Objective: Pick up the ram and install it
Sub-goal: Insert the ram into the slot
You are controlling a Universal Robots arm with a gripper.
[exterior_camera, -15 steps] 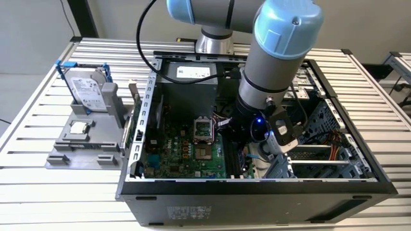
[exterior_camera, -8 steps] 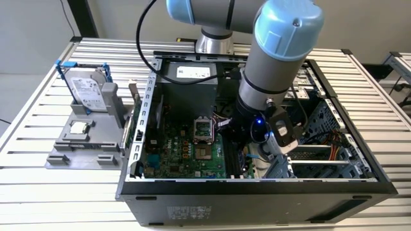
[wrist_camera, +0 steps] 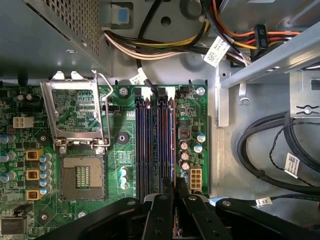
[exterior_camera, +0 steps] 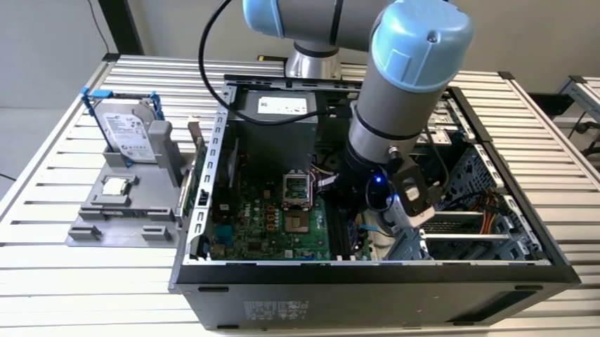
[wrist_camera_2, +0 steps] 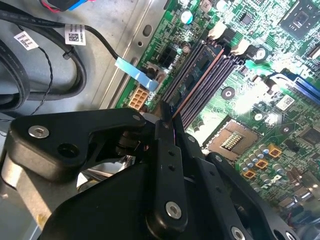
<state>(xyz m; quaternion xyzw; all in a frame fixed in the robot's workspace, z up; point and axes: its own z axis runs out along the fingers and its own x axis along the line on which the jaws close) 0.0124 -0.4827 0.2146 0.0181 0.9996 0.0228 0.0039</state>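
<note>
The pincer (exterior_camera: 359, 209) is seen lowered inside the open case (exterior_camera: 375, 270), low over the board (exterior_camera: 272, 225), at the side nearer the exterior view's right. In both wrist views its black fingers (wrist_camera_2: 167, 150) are drawn narrow, nearly together, and a thin dark strip with a coppery edge is clamped between them: the ram (wrist_camera_2: 192, 90). It is held edge-on and runs straight out from the fingertips, in line with the slots (wrist_camera: 142, 145) directly under the pincer (wrist_camera: 175, 182). Its lower edge seems to lie at or in one of the slots nearest the fingers, though whether it is seated cannot be told from these angles.

Just beside the pincer, across the slots, the empty socket (wrist_camera: 82, 177) is seen with its metal lid raised. On the pincer's other side, past the board's edge, black cables (wrist_camera: 260, 165) are looped on the bare case floor. A small tan connector (wrist_camera: 195, 177) is found close by the fingertips.

Well apart from the pincer, outside the case toward the exterior view's left, a grey stand (exterior_camera: 112, 225) is set on the slatted table (exterior_camera: 56, 281); the drive (exterior_camera: 126, 133) is stood upright in it, and the chip (exterior_camera: 115, 186) is laid flat below.
</note>
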